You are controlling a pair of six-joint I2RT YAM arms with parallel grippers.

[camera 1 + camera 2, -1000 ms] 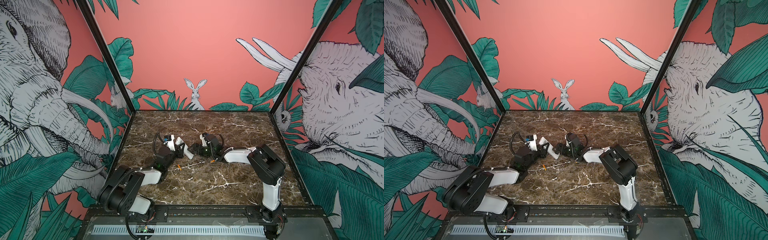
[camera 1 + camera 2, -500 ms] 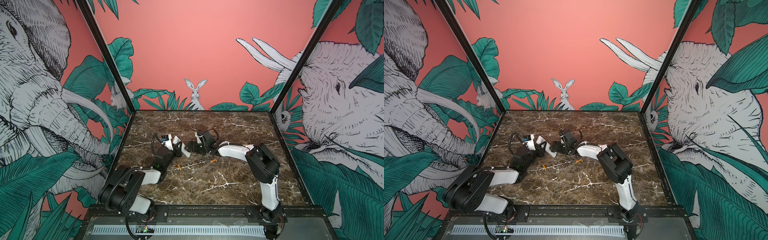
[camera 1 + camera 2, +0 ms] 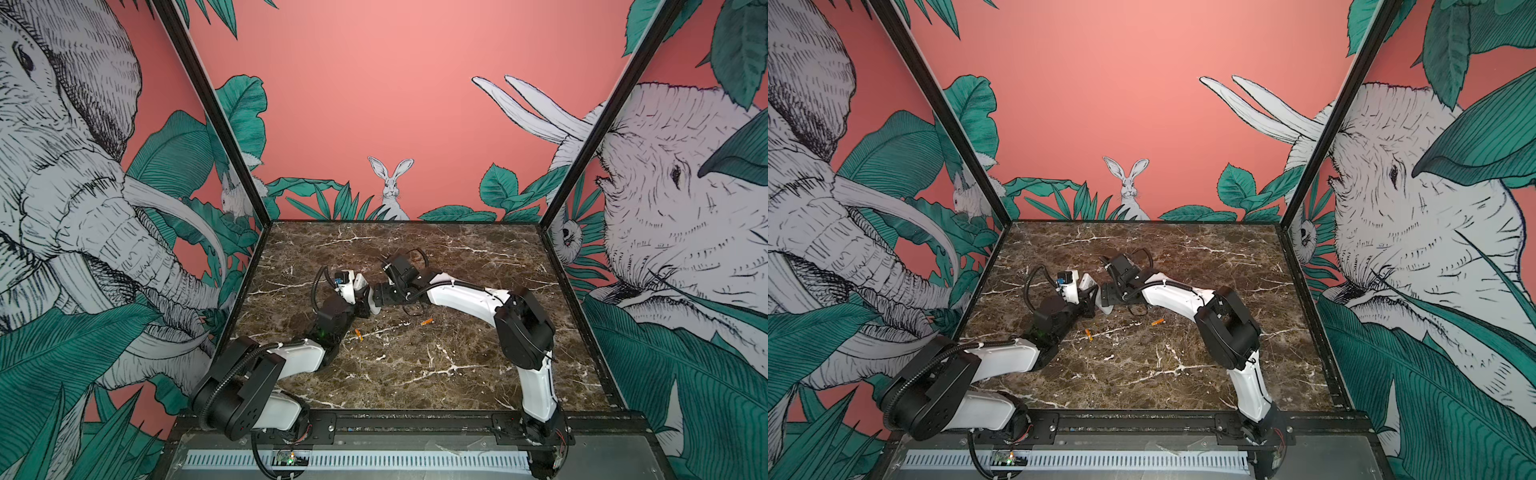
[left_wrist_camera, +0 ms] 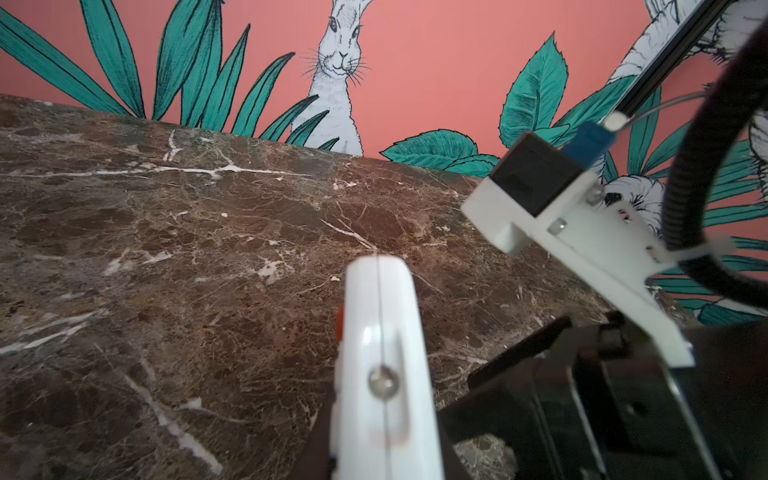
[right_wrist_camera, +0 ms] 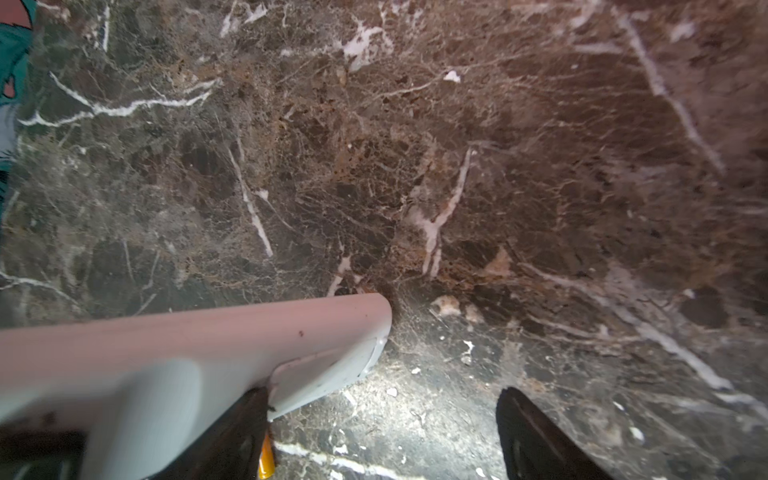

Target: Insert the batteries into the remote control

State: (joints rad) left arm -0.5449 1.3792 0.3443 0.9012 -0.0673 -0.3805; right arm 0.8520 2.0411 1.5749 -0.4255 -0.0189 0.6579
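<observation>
The greatest risk is judged to lie where the two arms meet, at the centre of both top views. There the long slim white plastic remote control (image 3: 360, 282) is held tilted, off the brown marble counter (image 3: 415, 374). A push from the second arm could twist it in its grip or knock it loose. A collision is also possible, since both wrists are crowded together at that spot.

The two small orange cylindrical batteries (image 3: 358, 334) lie loose on the counter, so neither is loaded yet. One is seen just below the meeting arms, and the second battery (image 3: 427, 322) lies well apart to its right. Being round, they could be sent rolling by a careless nudge.

The left pincer (image 3: 363, 296) is clenched on the remote control. In the left wrist view the remote's narrow end rises from the lower centre between the dark jaws.

The right pincer (image 5: 380, 395) is spread wide and nothing is held in it. In the right wrist view one black finger (image 5: 237, 436) sits at the lower edge of the remote's end, which enters from the lower left. Contact between them cannot be confirmed. The opposite finger, at the lower right, stands well clear over bare counter.
</observation>
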